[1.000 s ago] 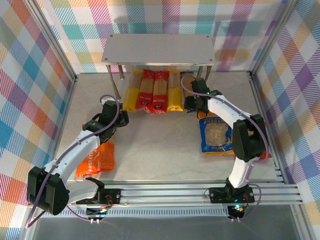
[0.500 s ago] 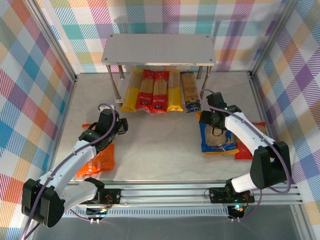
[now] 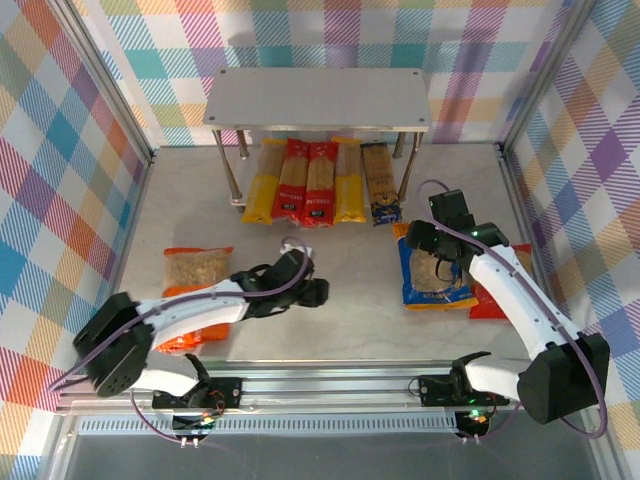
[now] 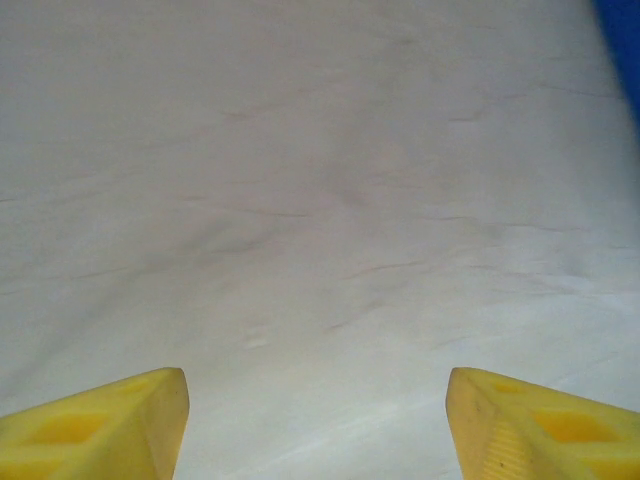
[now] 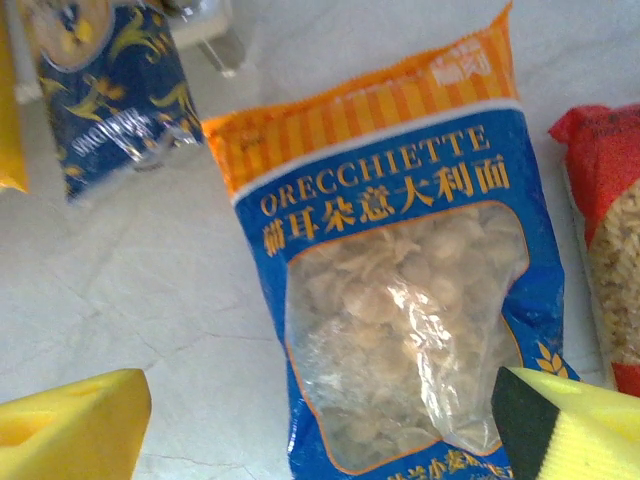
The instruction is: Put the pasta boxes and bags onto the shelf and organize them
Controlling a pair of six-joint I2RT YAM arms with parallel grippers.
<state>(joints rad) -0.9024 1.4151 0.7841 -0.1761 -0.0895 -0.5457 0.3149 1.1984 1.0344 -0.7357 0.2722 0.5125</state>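
Orecchiette bag [image 5: 400, 300] is framed lower centre beneath the wide-open, empty right gripper [image 5: 320, 430], its length running up-frame.

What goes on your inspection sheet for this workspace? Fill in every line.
Surface: pale table, bare in the middle.
Job's things: five spaghetti packs side by side under the shelf's top board; orange bag, blue bag, red bag on the table.
Clutter: nothing seen.
Grippers: left gripper open over bare table; right gripper open above the blue bag.
Cables: purple cables along both arms.
Surroundings: plaid walls, metal frame.
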